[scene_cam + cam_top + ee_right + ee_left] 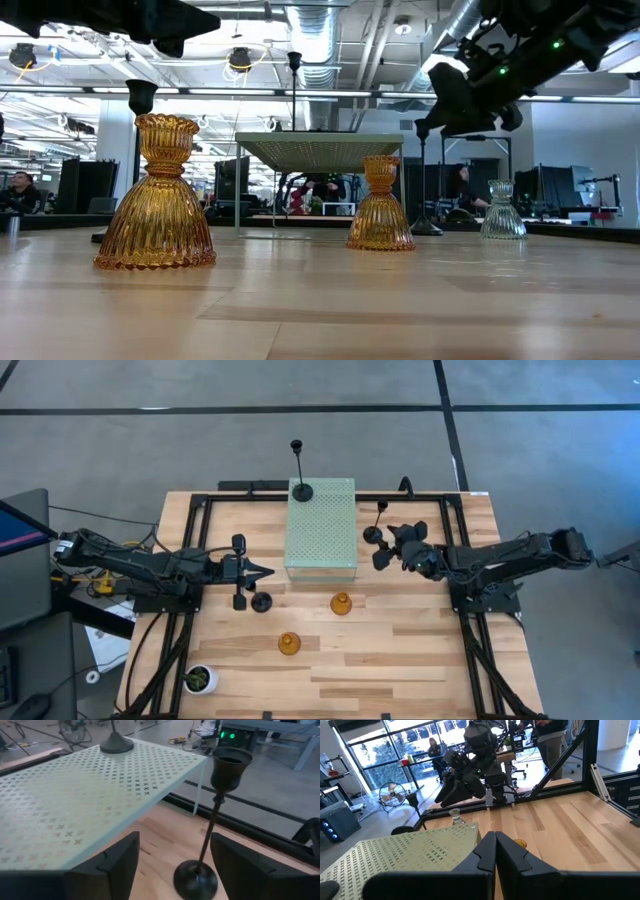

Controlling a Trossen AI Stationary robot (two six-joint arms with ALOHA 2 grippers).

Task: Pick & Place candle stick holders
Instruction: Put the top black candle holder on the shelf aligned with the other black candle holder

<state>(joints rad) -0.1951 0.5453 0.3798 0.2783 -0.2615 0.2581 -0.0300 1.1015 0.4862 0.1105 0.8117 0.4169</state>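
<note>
Left pincer shut, arm stretched inward; right pincer spread open, arm reaching in opposite.

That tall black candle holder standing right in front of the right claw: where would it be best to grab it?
Probably the thin stem of the black candle holder, midway between the cup and the round base. It stands upright on the table beside the perforated green block, so the open right gripper could come in level, one finger on each side of the stem, then close.

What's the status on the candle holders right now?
Left hand shut, beside the perforated block. Right hand open, black candle holder standing free just ahead. One black holder already on the block.
</note>
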